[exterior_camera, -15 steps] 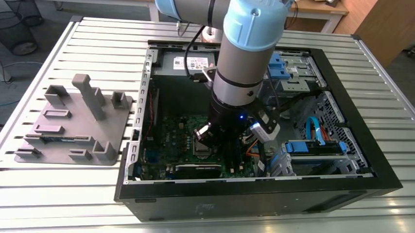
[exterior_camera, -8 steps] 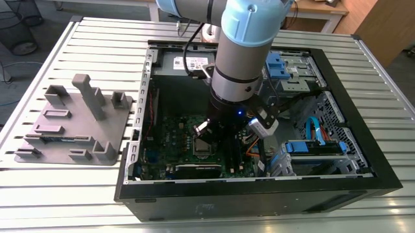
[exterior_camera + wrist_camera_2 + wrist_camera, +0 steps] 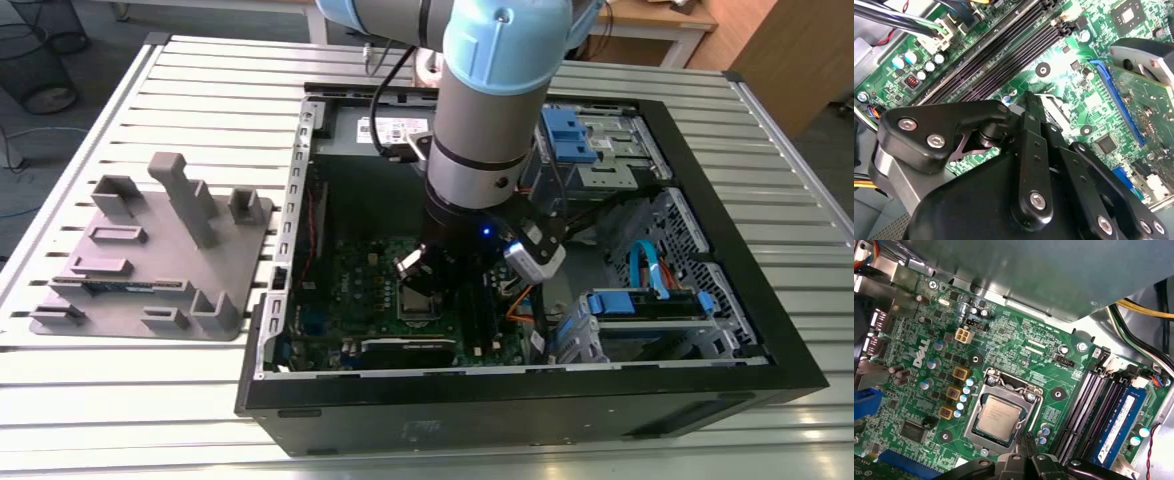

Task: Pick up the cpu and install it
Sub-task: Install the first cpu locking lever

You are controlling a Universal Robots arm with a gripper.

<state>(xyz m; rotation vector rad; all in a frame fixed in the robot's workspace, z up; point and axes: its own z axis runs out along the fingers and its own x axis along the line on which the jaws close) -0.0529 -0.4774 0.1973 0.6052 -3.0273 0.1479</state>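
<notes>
One cpu (image 3: 999,418), silver-grey top, lies flat and square inside the socket frame (image 3: 1030,396) near the middle of the motherboard (image 3: 1019,342). It appears seated level, with its edges running along the frame's sides; since it is square, no long axis can be told.

One gripper (image 3: 1023,444), black and slim-fingered, hangs close over the board. In the first wrist view its fingertips (image 3: 1019,441) are drawn together with almost no gap, holding nothing, and stand just beside the socket frame's edge nearest the memory slots (image 3: 1089,407). The cpu lies a short way off from the tips, across the frame's rim and further from those slots. By my judgement the chip is already placed and the tips are apart from it, not touching.

One computer case (image 3: 747,300), open-sided, lies flat on the slatted table (image 3: 134,400) and holds the motherboard, blue drive brackets (image 3: 567,135) and cable runs. The arm (image 3: 487,110) reaches down into it near the centre.

One grey moulded tray (image 3: 147,250) with upright posts stands on the table towards the exterior view's left edge, well apart from the case. No chip can be made out on it.
</notes>
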